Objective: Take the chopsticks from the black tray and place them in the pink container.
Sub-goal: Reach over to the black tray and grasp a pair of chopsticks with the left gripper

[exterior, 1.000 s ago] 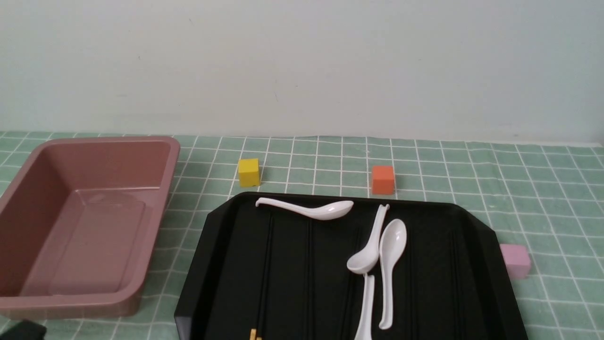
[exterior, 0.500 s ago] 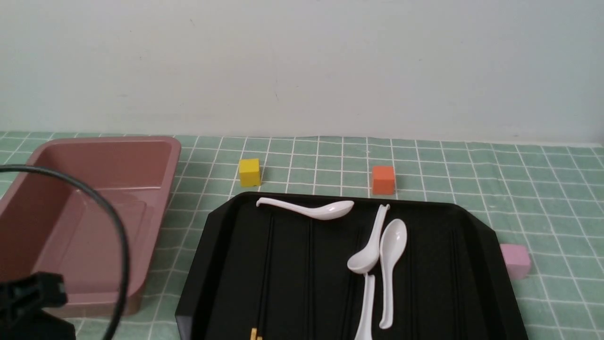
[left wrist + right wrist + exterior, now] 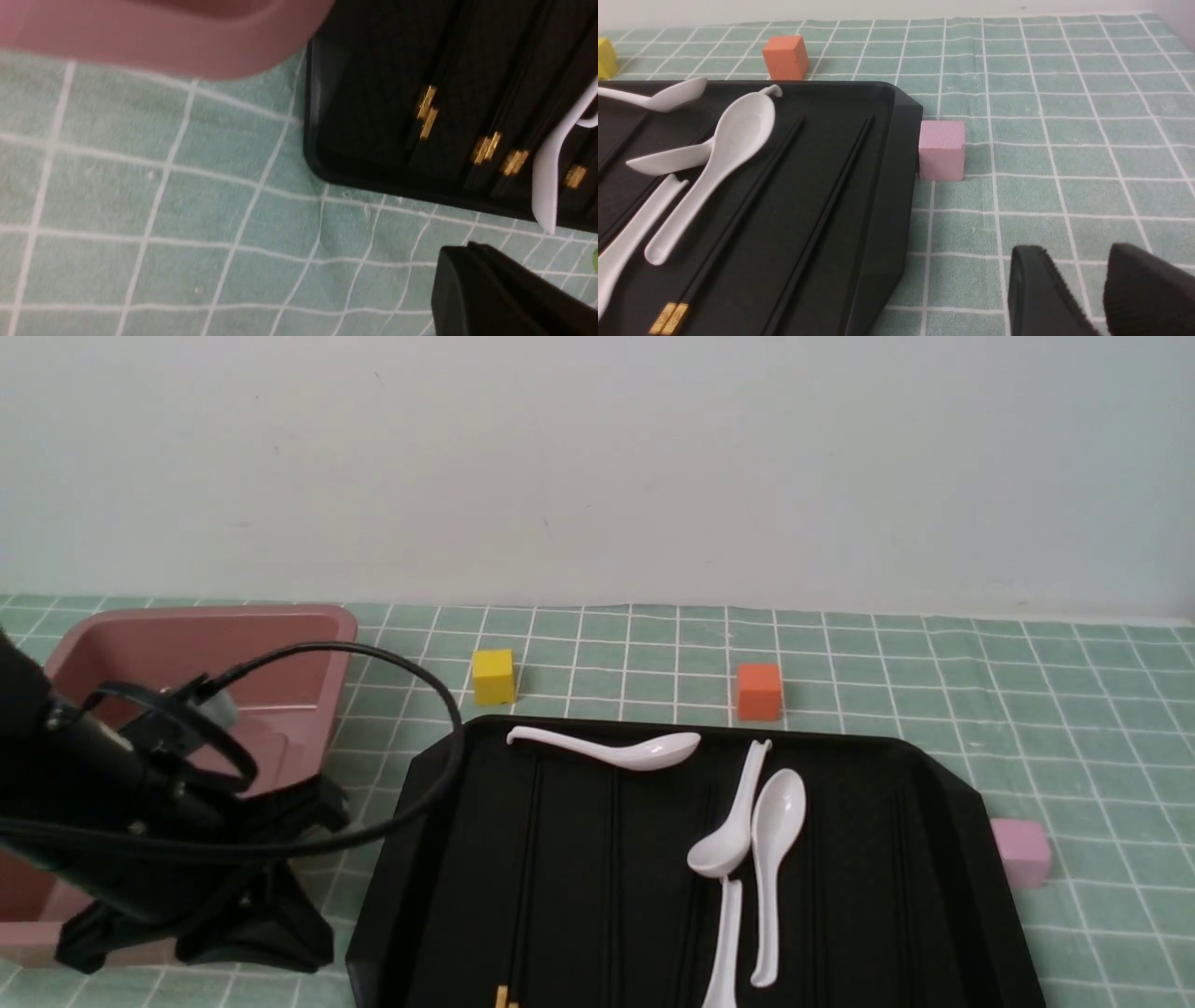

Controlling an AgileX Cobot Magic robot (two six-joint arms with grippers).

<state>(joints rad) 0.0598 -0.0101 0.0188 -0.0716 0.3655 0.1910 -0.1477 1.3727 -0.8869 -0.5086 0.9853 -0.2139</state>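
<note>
Thin black gold-tipped chopsticks [image 3: 736, 219] lie flat in the glossy black ribbed tray [image 3: 868, 896], long axis running near edge to far edge, gold ends at its near edge. They look light, stiff and slick; I'd pinch near the gold ends. My right gripper [image 3: 1092, 266] is slightly apart, empty; my left gripper [image 3: 472, 266]: cannot tell.

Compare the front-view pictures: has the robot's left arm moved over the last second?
Yes. The left arm has risen from the bottom-left corner and swung rightward; it now covers the pink container's near part and approaches the black tray's left rim.
</note>
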